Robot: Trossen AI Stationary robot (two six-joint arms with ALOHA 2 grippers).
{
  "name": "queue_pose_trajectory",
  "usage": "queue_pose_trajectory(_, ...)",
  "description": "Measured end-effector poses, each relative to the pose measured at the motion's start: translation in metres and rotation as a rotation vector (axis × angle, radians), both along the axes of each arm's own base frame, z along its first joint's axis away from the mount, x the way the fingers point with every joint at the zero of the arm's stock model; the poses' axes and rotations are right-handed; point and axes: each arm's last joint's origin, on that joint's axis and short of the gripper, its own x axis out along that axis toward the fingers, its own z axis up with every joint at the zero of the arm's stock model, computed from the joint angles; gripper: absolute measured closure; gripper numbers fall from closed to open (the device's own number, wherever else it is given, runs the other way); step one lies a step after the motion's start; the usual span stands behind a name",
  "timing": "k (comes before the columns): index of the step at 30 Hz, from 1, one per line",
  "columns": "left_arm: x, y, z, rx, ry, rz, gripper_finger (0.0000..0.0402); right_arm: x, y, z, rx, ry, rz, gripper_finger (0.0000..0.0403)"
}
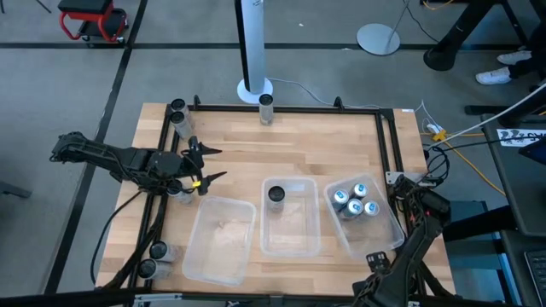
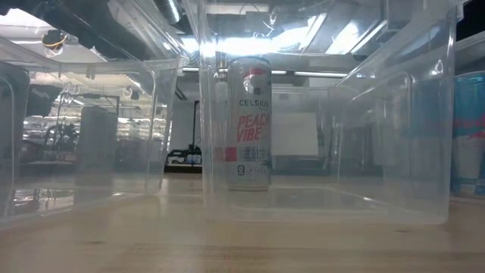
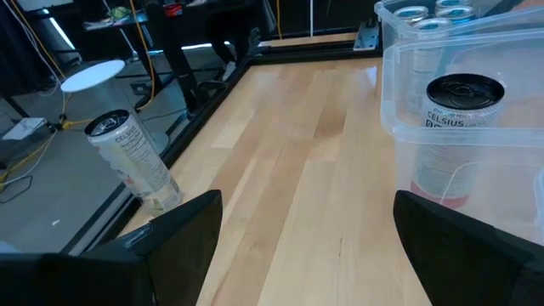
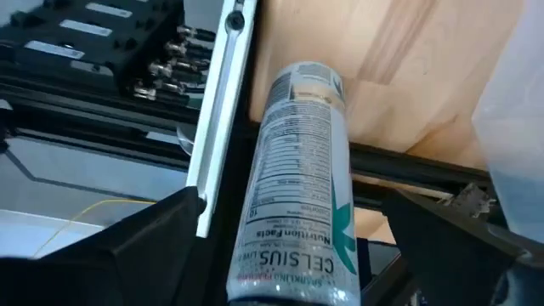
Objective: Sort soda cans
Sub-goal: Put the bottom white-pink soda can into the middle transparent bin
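Left gripper hangs over the wooden table, left of the middle clear plastic bin, jaws spread, nothing between them. That bin holds one dark-topped Celsius soda can; the blue-white cans sit in the bin to its right. Right gripper, jaws wide, straddles a silver Celsius can at the table's near right corner, w/o clamping yet. Judgement: centre it before closing, then lift straight.

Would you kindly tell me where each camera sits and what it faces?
High: overhead, facing down; both arms, left gripper, three bins.
Low: tabletop height, through the middle bin; left gripper visible at upper left.
Left wrist: past open fingers toward the Celsius can.
Right wrist: past open fingers, another can.
Shared: that Celsius can, high and low.
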Motion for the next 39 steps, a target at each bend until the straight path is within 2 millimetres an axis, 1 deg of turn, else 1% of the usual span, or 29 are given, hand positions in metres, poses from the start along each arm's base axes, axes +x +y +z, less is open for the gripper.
queue_pose_trajectory(4,0.000,0.000,0.000,-0.001,0.000,-0.002,0.0068,-0.006,0.001,-0.006,-0.009,0.041,0.006,0.0029)
queue_pose_trajectory(10,0.000,0.000,0.000,-0.003,-0.001,-0.003,0.0068,-0.020,0.001,-0.019,-0.012,0.152,0.006,0.0029)
queue_pose_trajectory(13,0.000,0.000,0.000,-0.004,-0.001,-0.003,0.0068,-0.024,0.002,-0.021,-0.015,0.175,0.007,0.0029)
queue_pose_trajectory(17,0.000,0.000,0.000,-0.004,-0.001,-0.003,0.0068,-0.023,0.002,-0.022,-0.014,0.174,0.007,0.0031)
queue_pose_trajectory(19,0.000,0.000,0.000,-0.004,-0.001,-0.002,0.0068,-0.023,0.002,-0.022,-0.014,0.174,0.008,0.0041)
queue_pose_trajectory(21,0.000,0.000,0.000,-0.004,-0.001,-0.003,0.0068,-0.023,0.002,-0.022,-0.018,0.167,0.010,0.0065)
queue_pose_trajectory(27,0.000,0.000,0.000,-0.004,-0.001,-0.003,0.0068,-0.023,0.001,-0.022,-0.027,0.149,0.026,0.0174)
queue_pose_trajectory(30,0.000,0.000,0.000,-0.004,-0.001,-0.003,0.0068,-0.022,0.001,-0.021,0.002,0.159,0.044,0.0177)
queue_pose_trajectory(32,0.000,0.000,0.000,-0.004,-0.001,-0.003,0.0068,-0.021,0.003,-0.017,0.019,0.133,0.058,0.0177)
queue_pose_trajectory(35,0.000,0.000,0.000,-0.004,-0.002,-0.003,0.0068,-0.014,0.004,-0.008,0.021,0.052,0.071,0.0177)
queue_pose_trajectory(39,0.000,0.000,0.000,-0.004,-0.002,-0.002,0.0068,0.000,0.003,0.003,0.008,-0.088,0.082,0.0177)
